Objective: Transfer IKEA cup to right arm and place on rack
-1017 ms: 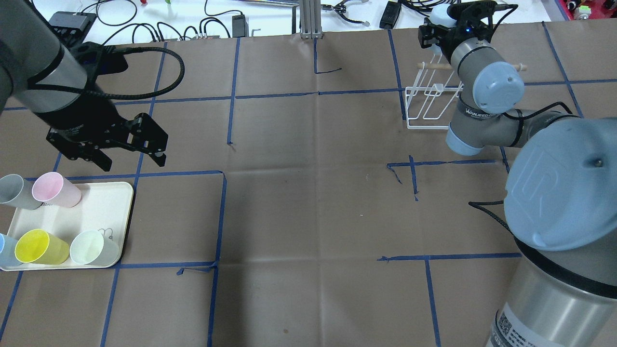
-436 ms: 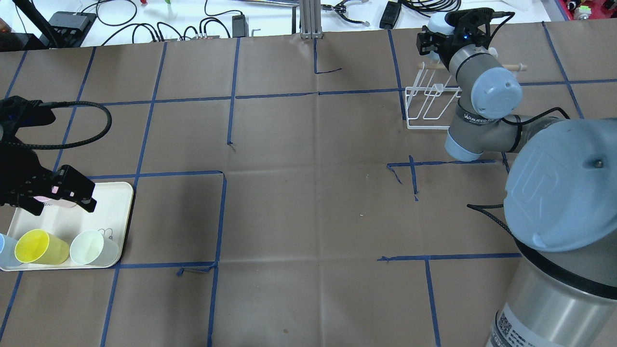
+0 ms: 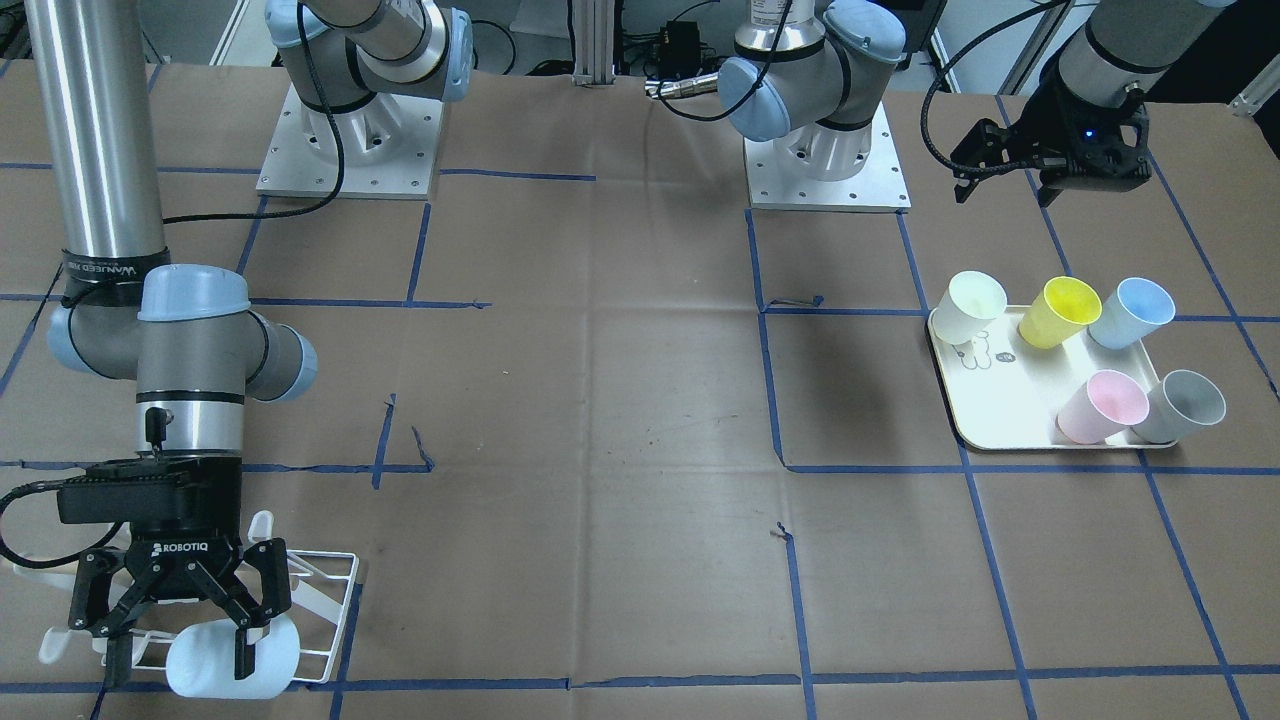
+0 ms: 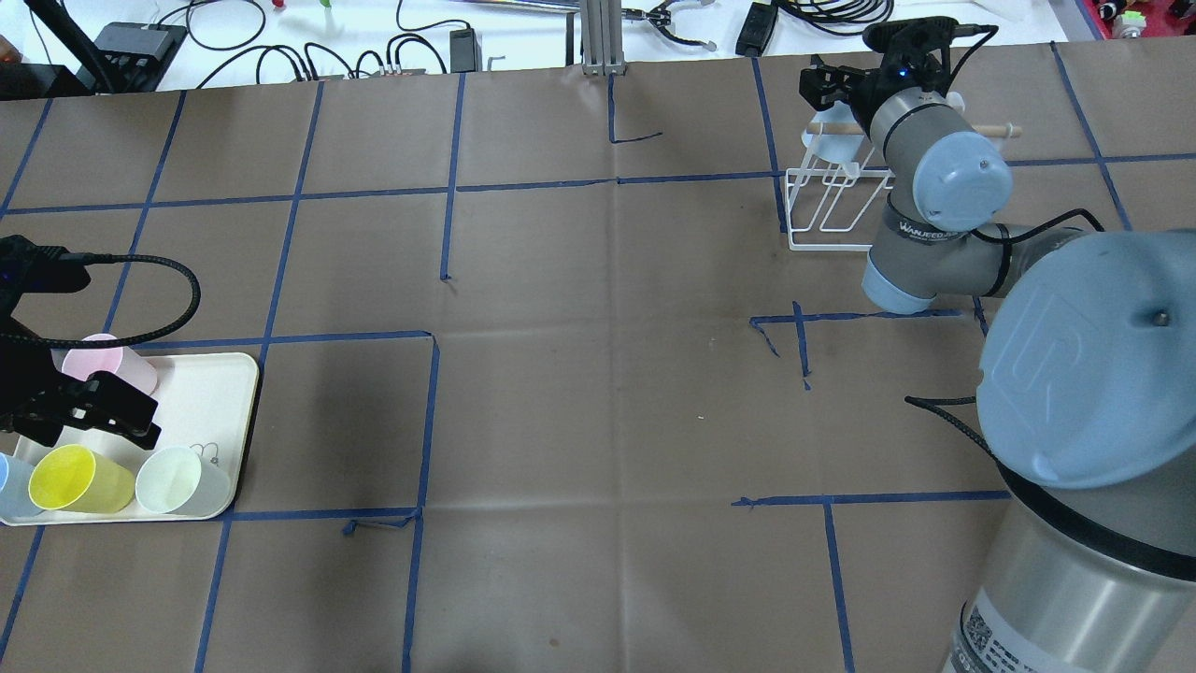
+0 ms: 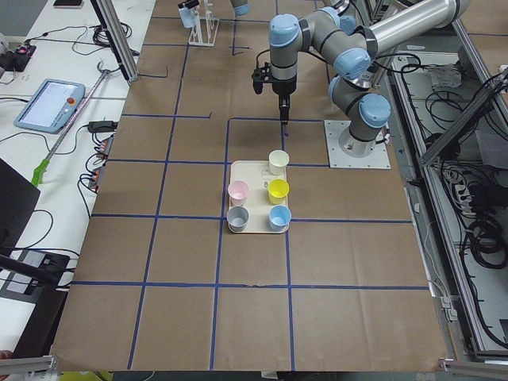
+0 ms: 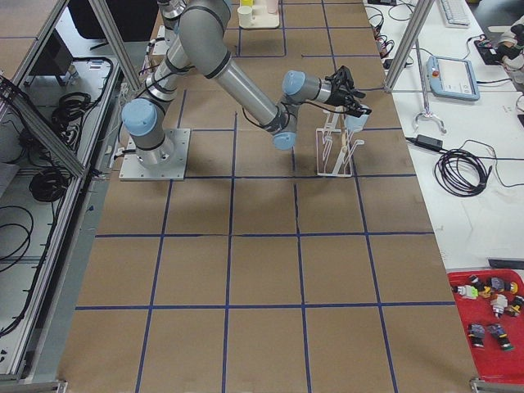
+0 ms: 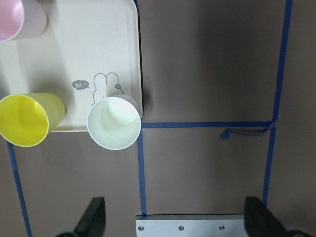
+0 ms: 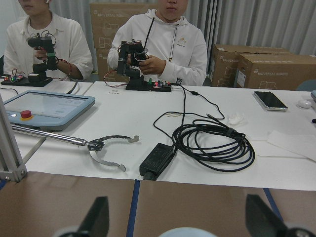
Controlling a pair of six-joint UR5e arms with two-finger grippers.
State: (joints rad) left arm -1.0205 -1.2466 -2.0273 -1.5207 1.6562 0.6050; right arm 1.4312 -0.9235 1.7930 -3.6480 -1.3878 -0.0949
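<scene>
Your right hand (image 3: 175, 645) points mostly sideways over the rack (image 3: 335, 600). The rack stands close to the bench's (image 3: 600, 400) edge on the operators' side, toward the robot's right. The hand's fingers are spread wide apart and clamp nothing.

The pale blue cup (image 3: 205, 668) lies on its side on the rack's wires, under the hand and between the spread fingers. In the front view one fingertip overlaps the cup, and you cannot tell whether it touches. From overhead, the cup sits against the wooden dowel (image 4: 995, 131) at the rack's end nearest the bench edge.

Your left hand (image 3: 1002, 185) is up in the air over the tray (image 3: 985, 415). Its fingers are also wide apart and it is empty. Its wrist camera looks straight down on a tray corner.

The tray lies in front of the left arm's base plate, well in from the bench's edges, and carries five cups, mouths up. The white cup (image 3: 975, 305), yellow cup (image 3: 1060, 310) and sky-blue cup (image 3: 1130, 312) stand along the tray's edge toward the robot. The pink cup (image 3: 1103, 405) and grey cup (image 3: 1180, 405) stand side by side at the opposite edge.
</scene>
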